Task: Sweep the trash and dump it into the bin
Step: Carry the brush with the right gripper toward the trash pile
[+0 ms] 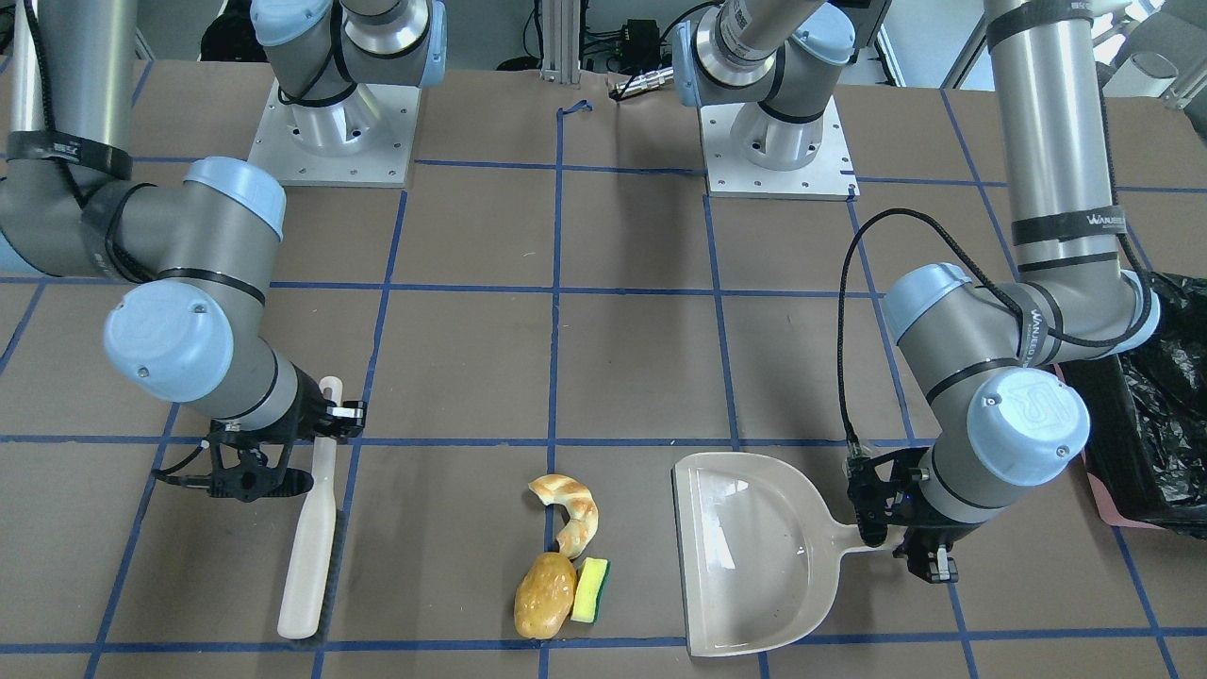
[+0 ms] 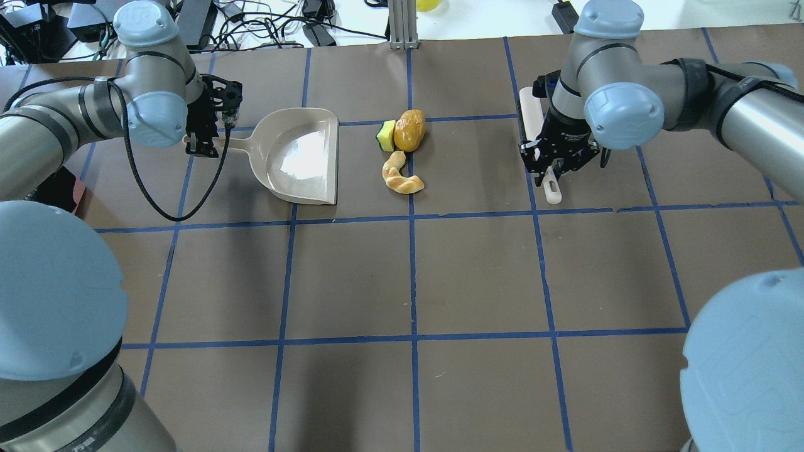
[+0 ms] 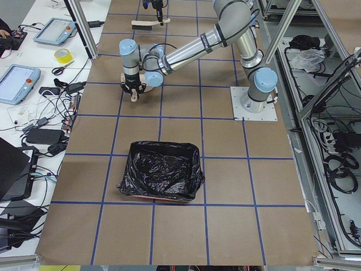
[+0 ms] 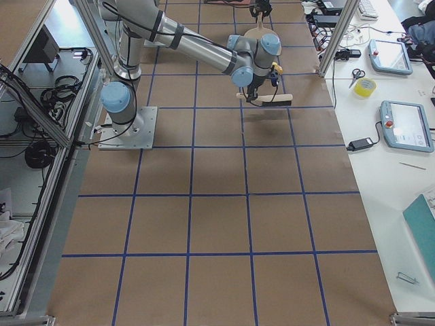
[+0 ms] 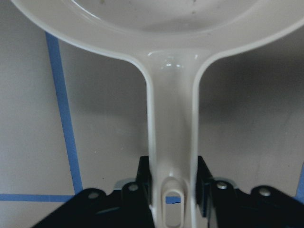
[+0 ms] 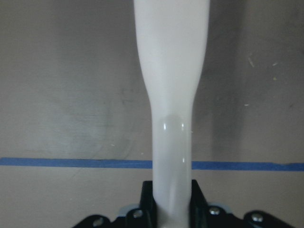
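Note:
The croissant [image 1: 569, 514], the brown potato lump [image 1: 544, 596] and the yellow-green sponge [image 1: 591, 590] lie close together on the brown table. They also show in the overhead view: croissant [image 2: 401, 177], potato [image 2: 409, 130], sponge [image 2: 385, 135]. My left gripper [image 1: 891, 533] is shut on the handle of the beige dustpan [image 1: 754, 556], whose open edge faces the trash. My right gripper [image 1: 273, 453] is shut on the handle of a white brush [image 1: 311, 547] on the other side of the trash. The pink bin with its black bag [image 1: 1160, 405] stands behind my left arm.
The bin [image 3: 161, 172] sits a short way from the dustpan along the table. Blue tape lines grid the table. The two arm base plates [image 1: 330, 141] [image 1: 778, 151] stand at the robot's side. Cables and gear lie beyond the far edge [image 2: 264, 25].

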`<move>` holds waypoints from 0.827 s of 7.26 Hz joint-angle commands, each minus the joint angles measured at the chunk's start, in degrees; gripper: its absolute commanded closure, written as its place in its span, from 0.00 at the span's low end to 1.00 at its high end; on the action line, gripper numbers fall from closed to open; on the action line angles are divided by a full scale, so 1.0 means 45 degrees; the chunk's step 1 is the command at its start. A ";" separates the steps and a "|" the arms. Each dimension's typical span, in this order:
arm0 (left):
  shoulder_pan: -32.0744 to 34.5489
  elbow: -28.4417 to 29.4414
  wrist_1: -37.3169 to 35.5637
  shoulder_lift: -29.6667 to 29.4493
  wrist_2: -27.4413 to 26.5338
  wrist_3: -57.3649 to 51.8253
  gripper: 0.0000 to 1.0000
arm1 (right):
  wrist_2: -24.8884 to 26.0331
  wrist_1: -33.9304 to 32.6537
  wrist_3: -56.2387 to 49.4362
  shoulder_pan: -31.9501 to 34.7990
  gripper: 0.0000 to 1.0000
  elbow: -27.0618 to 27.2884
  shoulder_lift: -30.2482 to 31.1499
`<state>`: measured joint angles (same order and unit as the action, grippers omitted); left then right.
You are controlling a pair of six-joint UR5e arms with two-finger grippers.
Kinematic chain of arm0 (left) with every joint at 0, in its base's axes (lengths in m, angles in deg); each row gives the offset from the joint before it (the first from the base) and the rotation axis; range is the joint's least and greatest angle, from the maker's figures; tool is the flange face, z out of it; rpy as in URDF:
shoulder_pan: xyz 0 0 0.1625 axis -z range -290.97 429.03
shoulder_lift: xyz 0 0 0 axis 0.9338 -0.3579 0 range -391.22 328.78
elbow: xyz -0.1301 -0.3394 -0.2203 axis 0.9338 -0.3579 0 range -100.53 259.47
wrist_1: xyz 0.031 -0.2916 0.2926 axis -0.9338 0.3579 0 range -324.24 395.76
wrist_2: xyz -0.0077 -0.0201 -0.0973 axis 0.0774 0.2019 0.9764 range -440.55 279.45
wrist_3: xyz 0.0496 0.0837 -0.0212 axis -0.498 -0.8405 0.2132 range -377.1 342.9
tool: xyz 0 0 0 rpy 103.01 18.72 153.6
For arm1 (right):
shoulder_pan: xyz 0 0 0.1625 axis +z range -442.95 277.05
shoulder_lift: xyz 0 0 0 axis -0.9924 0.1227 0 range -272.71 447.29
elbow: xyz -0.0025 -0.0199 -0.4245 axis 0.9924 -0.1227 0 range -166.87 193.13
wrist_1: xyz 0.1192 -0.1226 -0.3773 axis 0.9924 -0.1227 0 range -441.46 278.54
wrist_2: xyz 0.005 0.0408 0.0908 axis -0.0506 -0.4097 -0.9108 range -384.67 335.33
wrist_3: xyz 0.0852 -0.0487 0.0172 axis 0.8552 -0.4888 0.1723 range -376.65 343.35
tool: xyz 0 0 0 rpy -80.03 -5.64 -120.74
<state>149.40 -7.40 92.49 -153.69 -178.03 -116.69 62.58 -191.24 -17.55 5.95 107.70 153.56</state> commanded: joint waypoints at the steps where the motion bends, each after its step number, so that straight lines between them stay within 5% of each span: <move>1: 0.0049 0.0008 0.0206 0.0066 -0.0036 0.0489 0.88 | -0.0288 -0.0018 0.1579 0.1000 1.00 0.0000 -0.0059; 6: 0.0576 0.0242 0.0227 -0.0032 -0.1208 0.0531 0.96 | -0.0308 -0.0038 0.2463 0.2605 1.00 -0.1656 -0.1481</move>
<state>151.78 -6.34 93.50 -153.77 -183.01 -114.35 61.24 -191.43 -7.16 16.26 102.97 149.16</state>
